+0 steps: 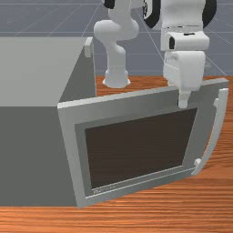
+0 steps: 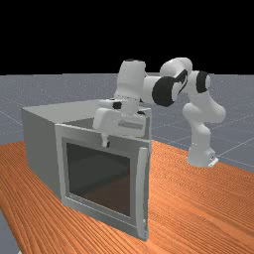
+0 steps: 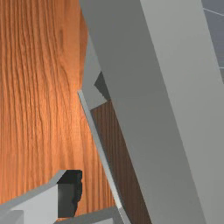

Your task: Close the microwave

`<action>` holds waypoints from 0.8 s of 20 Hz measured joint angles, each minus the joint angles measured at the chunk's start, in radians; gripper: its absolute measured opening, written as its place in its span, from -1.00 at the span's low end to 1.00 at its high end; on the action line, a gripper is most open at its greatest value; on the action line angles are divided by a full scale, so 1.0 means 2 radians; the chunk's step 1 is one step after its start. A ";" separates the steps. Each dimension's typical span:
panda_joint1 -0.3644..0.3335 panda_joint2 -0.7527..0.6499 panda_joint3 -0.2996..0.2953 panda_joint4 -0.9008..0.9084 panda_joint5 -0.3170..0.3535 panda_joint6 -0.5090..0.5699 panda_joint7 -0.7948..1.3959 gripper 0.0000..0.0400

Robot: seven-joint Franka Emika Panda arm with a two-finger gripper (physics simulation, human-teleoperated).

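Microwave (image 1: 32, 150), standing on the orange-brown wooden desk (image 2: 198, 198) with its door (image 1: 132, 103) swung open. The body occupies the front view's left; the door, upright, extends from it toward that view's right. A dark rectangular window (image 1: 136, 148) is set within the door's grey frame, and a curved handle (image 1: 216, 132) runs along the free edge. The white hand (image 1: 184, 70) of the arm is situated above the door's top edge, nearer the handle than the hinged edge. The jaws point downward and stand apart, astride that edge, one in front of the door's outer face and the other on the inner side; whether either touches the door cannot be told. In the wrist view, one dark pad (image 3: 69, 194) lies apart from the microwave's body.
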 joint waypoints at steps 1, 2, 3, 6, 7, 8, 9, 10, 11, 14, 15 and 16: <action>-0.001 0.005 0.001 0.008 0.002 -0.001 -0.001 1.00; -0.001 -0.023 0.002 -0.039 0.003 0.009 0.001 1.00; -0.005 -0.041 0.007 -0.047 0.012 -0.055 0.001 1.00; -0.008 -0.128 0.005 -0.195 0.006 0.035 0.007 1.00; -0.008 -0.158 0.004 -0.244 0.003 0.066 0.011 1.00; -0.009 -0.185 0.005 -0.284 0.002 0.081 0.014 1.00; -0.011 -0.215 0.004 -0.324 0.001 0.091 0.017 1.00; -0.015 -0.240 0.003 -0.358 0.001 0.100 0.019 1.00; -0.017 -0.275 0.004 -0.400 0.002 0.105 0.021 1.00; -0.025 -0.338 0.003 -0.478 -0.004 0.136 0.026 1.00; -0.021 -0.336 0.004 -0.482 -0.007 0.162 0.029 1.00; -0.019 -0.336 0.005 -0.491 -0.013 0.195 0.033 1.00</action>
